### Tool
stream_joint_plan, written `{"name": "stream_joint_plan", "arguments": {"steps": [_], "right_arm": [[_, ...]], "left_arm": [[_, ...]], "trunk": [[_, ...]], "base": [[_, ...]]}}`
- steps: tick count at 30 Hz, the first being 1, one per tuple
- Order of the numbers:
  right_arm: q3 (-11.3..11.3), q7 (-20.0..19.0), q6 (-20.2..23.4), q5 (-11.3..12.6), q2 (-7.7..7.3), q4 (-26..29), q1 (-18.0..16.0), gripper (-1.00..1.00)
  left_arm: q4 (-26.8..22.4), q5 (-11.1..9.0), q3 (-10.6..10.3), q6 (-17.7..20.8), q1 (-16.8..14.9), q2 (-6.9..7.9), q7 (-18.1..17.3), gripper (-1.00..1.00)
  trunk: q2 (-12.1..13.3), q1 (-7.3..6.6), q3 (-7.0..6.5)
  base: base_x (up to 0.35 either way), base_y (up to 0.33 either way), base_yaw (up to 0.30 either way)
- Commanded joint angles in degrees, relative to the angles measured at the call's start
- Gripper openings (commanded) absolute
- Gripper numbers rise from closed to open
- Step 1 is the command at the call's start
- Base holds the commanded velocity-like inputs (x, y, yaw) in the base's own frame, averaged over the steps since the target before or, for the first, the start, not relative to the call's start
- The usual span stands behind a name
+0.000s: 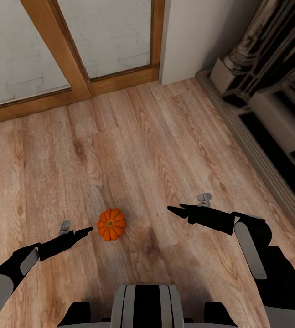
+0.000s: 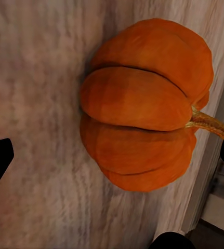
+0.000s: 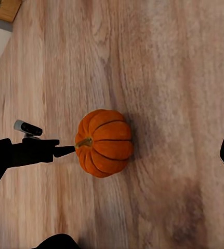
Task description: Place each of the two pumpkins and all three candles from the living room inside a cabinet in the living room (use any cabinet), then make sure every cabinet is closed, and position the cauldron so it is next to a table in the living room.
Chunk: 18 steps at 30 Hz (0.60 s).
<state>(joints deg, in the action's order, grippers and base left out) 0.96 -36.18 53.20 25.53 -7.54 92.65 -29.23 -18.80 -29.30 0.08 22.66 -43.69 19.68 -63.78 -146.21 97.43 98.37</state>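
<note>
A small orange pumpkin point(image 1: 111, 224) sits on the wood floor point(image 1: 133, 150), near the robot. The left tool point(image 1: 89, 230) points at it from the left, tips just beside it, open and holding nothing. The right tool point(image 1: 171, 209) hovers off to the right, apart from the pumpkin, also open and empty. A wood-framed glass door point(image 1: 74, 50) stands on the far side.

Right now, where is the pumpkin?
In the head view the pumpkin lies on the wood floor, low and left of centre, just beyond the left gripper tip.
</note>
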Motion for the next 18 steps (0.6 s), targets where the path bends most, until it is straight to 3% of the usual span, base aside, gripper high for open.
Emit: {"name": "stream_joint_plan", "arguments": {"steps": [1, 14, 18], "right_arm": [[0.0, -0.2, 0.2, 0.0, -0.02, 0.0, 0.0, 1.00], [0.1, -0.3, -0.1, 0.0, -0.04, 0.1, 0.0, 1.00], [0.0, -0.3, -0.1, 0.0, -0.05, 0.1, 0.0, 1.00]], "left_arm": [[0.0, -0.2, 0.0, 0.6, 0.0, 0.01, 0.0, 1.00], [0.3, -0.1, 0.1, 0.5, 0.0, -0.05, 0.7, 1.00], [0.5, -0.1, 0.1, 0.5, 0.0, -0.07, 0.7, 1.00]], "trunk": [[0.0, -0.01, 0.03], [0.0, -0.01, 0.03], [0.0, -0.01, 0.03]], "base": [[0.000, 0.000, -0.103], [0.000, 0.000, -0.027], [0.000, 0.000, -0.168]]}}
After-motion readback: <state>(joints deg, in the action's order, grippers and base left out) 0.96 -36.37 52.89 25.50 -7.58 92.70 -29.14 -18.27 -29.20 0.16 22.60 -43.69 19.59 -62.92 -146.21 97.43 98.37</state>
